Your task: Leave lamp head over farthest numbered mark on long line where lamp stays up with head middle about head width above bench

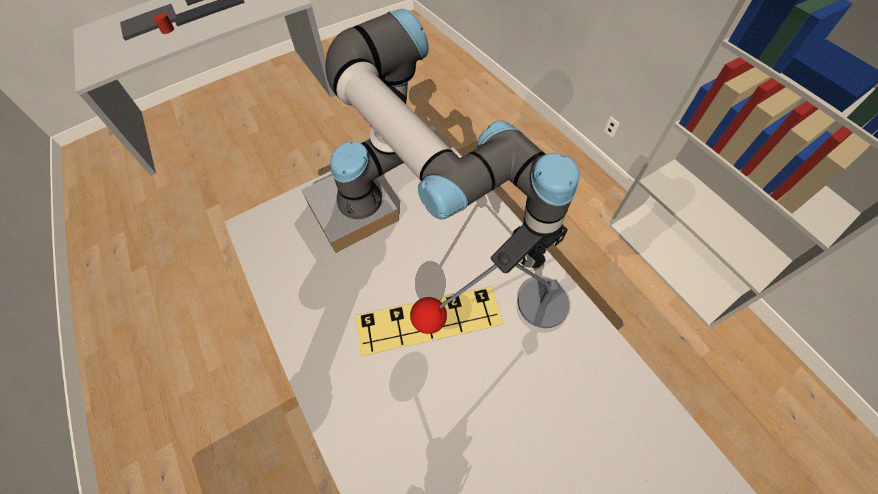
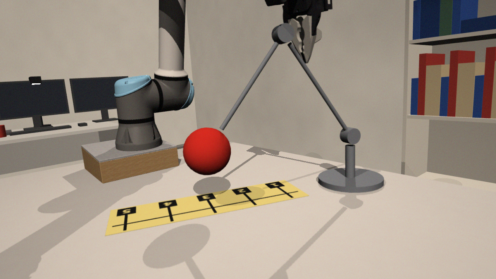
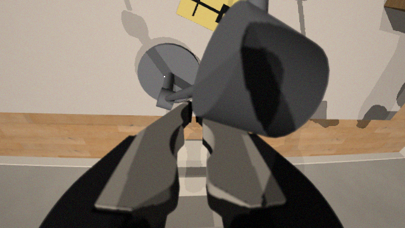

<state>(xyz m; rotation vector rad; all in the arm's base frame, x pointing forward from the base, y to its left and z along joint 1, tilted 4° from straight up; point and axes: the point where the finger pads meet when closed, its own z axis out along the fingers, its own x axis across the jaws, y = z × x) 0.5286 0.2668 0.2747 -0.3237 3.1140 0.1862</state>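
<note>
The grey fingers (image 2: 306,52) are pressed together on nothing beside the lamp's grey elbow joint (image 2: 281,33), while the round red lamp head (image 2: 206,150) hangs over mark 3 (image 2: 205,197), so next comes re-gripping and stretching farther.

On the flat yellow strip (image 2: 204,208) lying on the pale counter (image 2: 381,225), black squares numbered 1, 2, 3, 4 and 5 are printed above a long black line.
</note>
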